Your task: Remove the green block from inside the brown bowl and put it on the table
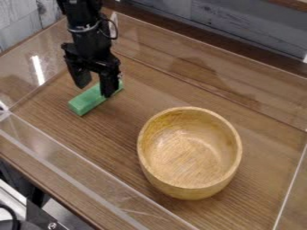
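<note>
Evidently the green block (92,99) lies on the desk (126,135), well apart from the brown bowl (189,153), with the end effector (92,83) spread above it. It looks light, stiff and sturdy; any regrasp should pinch its long sides near the middle.

The block (89,101) was a plain, even green. The bowl (189,153), towards the table's near right corner, was pale tan, its smooth inside lighter than the warmer brown rim. The table (138,117) was mid-brown with fine darker wood grain. The gripper (92,75) was black with small light grey patches, and the cables by the near left corner (21,212) were black too.
</note>
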{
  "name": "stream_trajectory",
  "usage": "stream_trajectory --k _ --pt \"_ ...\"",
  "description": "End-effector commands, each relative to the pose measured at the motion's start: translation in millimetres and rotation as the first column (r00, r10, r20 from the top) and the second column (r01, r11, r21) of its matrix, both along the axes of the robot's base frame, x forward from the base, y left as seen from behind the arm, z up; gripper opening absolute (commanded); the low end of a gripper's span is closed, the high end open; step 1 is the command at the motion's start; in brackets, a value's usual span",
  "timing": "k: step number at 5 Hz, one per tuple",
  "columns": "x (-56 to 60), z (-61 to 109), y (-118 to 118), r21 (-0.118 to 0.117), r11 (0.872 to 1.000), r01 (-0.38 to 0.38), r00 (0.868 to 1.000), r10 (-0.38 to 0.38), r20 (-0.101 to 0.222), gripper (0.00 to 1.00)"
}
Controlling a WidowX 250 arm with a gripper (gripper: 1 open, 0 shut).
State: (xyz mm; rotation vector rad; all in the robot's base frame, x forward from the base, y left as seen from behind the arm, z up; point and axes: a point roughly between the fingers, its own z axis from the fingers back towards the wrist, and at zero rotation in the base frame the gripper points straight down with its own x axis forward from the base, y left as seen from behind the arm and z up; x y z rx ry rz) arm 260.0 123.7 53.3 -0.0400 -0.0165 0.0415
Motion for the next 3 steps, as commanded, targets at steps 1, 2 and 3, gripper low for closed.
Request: stream_trajectory --k 1,2,3 --pt "15.4 33.1 3.7 0.008 1.0 -0.014 0.998 0.013 0.055 1.0" --pt "23.8 52.1 0.0 -0.014 1.0 -0.018 0.998 0.019 0.058 1.0" --pt "34.5 75.0 -2.8 -0.031 0.999 -0.015 0.998 0.017 0.068 1.0"
